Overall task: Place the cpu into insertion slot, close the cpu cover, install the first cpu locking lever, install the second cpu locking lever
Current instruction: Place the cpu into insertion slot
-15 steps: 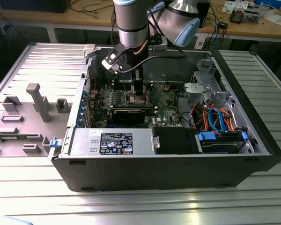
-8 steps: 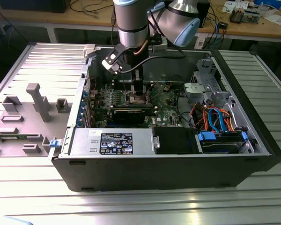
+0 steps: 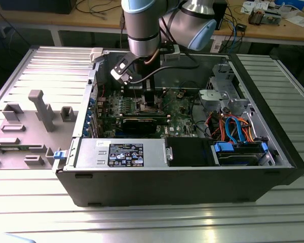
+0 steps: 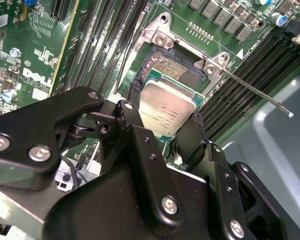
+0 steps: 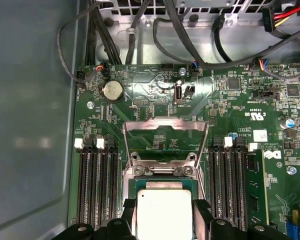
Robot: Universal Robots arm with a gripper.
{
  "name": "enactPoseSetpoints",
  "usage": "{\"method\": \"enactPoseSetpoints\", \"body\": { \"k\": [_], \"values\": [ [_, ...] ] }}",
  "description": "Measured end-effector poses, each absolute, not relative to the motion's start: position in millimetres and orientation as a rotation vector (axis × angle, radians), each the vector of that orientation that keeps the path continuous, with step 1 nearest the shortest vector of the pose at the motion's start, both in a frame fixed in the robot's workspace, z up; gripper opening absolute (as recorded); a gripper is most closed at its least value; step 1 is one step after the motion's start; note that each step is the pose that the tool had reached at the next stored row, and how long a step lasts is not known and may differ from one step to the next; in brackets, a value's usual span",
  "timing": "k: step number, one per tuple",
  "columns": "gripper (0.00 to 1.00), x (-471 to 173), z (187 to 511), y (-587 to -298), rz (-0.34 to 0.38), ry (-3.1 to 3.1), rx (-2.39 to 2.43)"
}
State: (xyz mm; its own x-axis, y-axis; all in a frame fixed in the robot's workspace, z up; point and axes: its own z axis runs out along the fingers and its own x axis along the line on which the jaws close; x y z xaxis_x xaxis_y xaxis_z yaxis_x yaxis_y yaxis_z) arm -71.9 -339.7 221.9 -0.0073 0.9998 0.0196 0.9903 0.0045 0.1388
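Exterior view: arm (image 3: 142,30) at 12 o'clock reaches down into open case (image 3: 192,182); second wrist view: jaws clamped on cpu (image 4: 167,107), partly over insertion slot (image 4: 172,67); first wrist view: cpu cover (image 5: 165,123) swung open beyond cpu.

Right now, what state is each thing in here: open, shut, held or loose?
gripper: shut on the cpu.
cpu: held over the insertion slot, seemingly not seated yet.
insertion slot: uncovered, partly under the cpu.
cpu cover: swung open.
locking lever: released, sticking out free.
computer case: lying flat, open.
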Motion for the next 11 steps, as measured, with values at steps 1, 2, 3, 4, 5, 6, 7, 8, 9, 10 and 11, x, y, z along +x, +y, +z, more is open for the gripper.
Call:
{"method": "enactPoseSetpoints", "body": {
  "k": [1, 2, 3, 4, 5, 6, 7, 8, 9, 10, 11],
  "values": [
    [0.54, -72.1, 220.4, -339.7, 0.172, 2.165, 2.152],
    [0.54, -72.9, 217.8, -339.7, 0.172, 2.165, 2.152],
    [0.54, -74.0, 215.4, -339.7, 0.172, 2.165, 2.152],
    [0.54, -74.3, 213.5, -339.7, 0.172, 2.165, 2.152],
    [0.54, -74.4, 211.4, -339.8, 0.172, 2.165, 2.152],
    [0.54, -74.5, 207.3, -341.0, 0.172, 2.165, 2.152],
    [0.54, -74.5, 201.5, -342.6, 0.172, 2.171, 2.146],
    [0.54, -74.5, 200.7, -342.6, 0.172, 2.172, 2.145],
    [0.54, -74.5, 200.6, -342.6, 0.172, 2.172, 2.145],
    [0.54, -74.5, 199.7, -342.6, 0.172, 2.172, 2.145],
    [0.54, -74.5, 198.9, -342.6, 0.172, 2.172, 2.145]
  ]
}}
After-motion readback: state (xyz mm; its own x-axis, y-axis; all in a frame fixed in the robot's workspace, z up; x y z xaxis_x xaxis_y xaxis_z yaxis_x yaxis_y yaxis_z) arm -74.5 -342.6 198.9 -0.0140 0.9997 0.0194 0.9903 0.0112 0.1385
